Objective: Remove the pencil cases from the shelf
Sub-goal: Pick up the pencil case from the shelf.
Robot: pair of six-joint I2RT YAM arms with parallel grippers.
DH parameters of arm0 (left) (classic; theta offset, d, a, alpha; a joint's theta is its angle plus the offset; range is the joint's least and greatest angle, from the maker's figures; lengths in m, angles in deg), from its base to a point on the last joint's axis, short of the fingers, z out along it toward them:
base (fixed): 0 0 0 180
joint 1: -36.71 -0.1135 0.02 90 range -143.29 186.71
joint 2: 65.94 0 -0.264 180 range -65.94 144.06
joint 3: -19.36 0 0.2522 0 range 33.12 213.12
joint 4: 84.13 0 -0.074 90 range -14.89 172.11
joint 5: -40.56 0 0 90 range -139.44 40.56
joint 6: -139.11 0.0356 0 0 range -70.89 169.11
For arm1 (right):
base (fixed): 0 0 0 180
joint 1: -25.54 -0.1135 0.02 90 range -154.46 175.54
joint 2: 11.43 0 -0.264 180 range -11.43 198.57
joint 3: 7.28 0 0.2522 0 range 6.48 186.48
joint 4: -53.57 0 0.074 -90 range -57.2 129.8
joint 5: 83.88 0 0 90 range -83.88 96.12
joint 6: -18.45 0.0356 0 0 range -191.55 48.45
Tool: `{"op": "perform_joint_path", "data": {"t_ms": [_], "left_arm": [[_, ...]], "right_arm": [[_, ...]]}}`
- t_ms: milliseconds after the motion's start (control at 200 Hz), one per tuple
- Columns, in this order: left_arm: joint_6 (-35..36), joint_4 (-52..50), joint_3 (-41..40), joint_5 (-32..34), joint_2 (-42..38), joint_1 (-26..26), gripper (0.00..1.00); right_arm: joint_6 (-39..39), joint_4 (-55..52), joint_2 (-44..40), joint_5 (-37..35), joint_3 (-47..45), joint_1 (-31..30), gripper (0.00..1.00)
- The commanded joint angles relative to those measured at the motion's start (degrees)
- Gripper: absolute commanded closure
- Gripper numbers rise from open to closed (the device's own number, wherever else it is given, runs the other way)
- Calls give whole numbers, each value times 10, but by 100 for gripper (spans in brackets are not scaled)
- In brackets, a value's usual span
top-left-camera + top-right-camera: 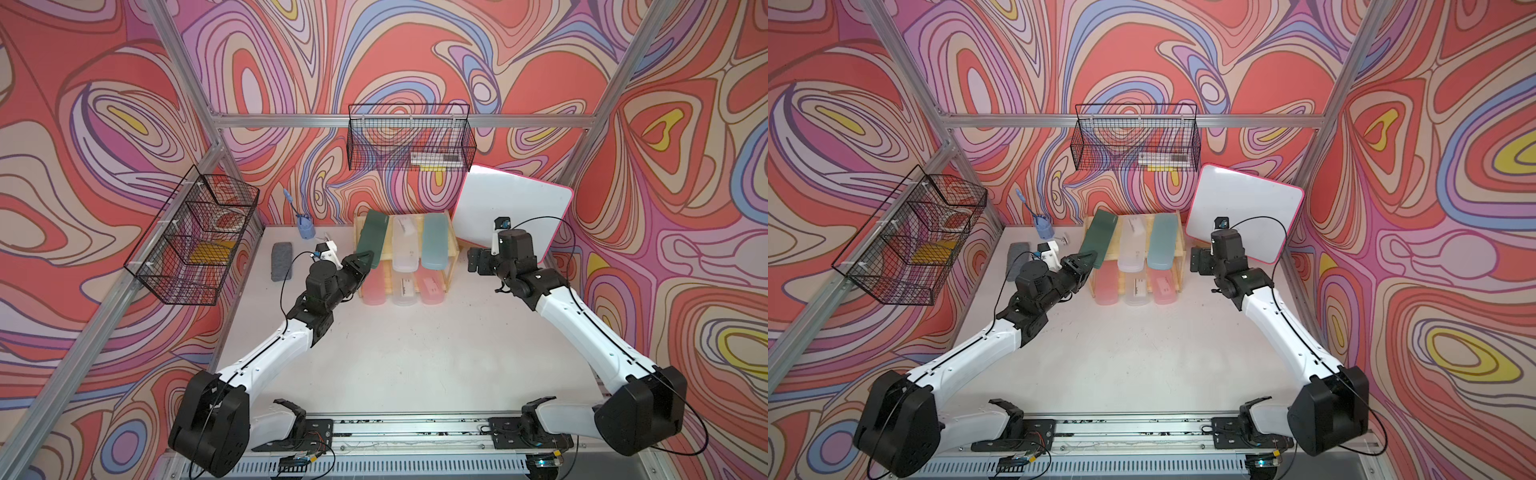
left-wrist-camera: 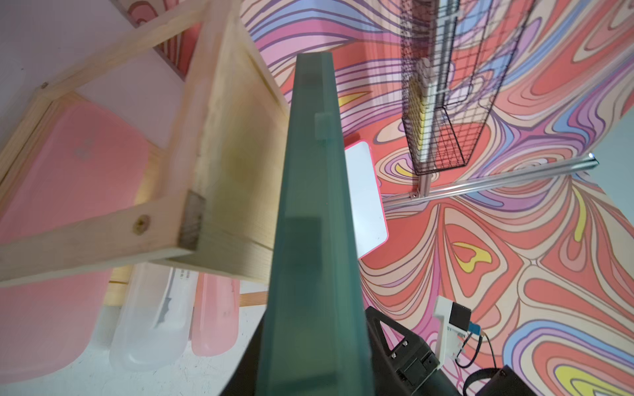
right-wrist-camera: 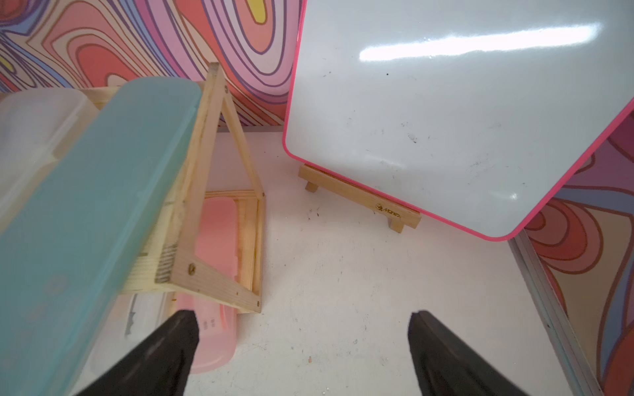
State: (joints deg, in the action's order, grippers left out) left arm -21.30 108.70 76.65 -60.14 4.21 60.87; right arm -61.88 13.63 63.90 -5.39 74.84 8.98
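Long flat dark green case (image 1: 374, 237), seemingly tilted, pinched by left pincer (image 1: 365, 259); right pincer (image 3: 304, 317) spread.

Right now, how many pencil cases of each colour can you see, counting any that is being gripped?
dark green case: 1
teal case: 1
pink cases: 2
frosted clear cases: 2
Total: 6
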Motion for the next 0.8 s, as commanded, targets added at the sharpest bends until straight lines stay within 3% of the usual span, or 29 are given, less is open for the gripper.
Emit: {"op": "perform_joint_path", "data": {"t_ms": [0, 65, 185, 365, 466, 561, 796], "left_arm": [[158, 73, -2, 4, -50, 32, 100], [260, 107, -14, 8, -72, 63, 100], [397, 80, -18, 67, -93, 123, 100], [601, 137, -46, 270, -85, 272, 100], [687, 167, -30, 359, -55, 332, 100], [745, 206, -19, 398, -30, 365, 100], [755, 232, -15, 414, -14, 374, 100]], "right_arm": [[27, -40, -24, 71, 65, -6, 2], [42, -79, -13, 112, 113, -15, 2], [91, -79, -10, 215, 162, -50, 2], [259, 67, -22, 365, 134, -75, 2], [287, 93, -16, 354, 130, -110, 2], [295, 100, -9, 336, 126, -136, 2], [331, 142, -16, 311, 63, -149, 2]]}}
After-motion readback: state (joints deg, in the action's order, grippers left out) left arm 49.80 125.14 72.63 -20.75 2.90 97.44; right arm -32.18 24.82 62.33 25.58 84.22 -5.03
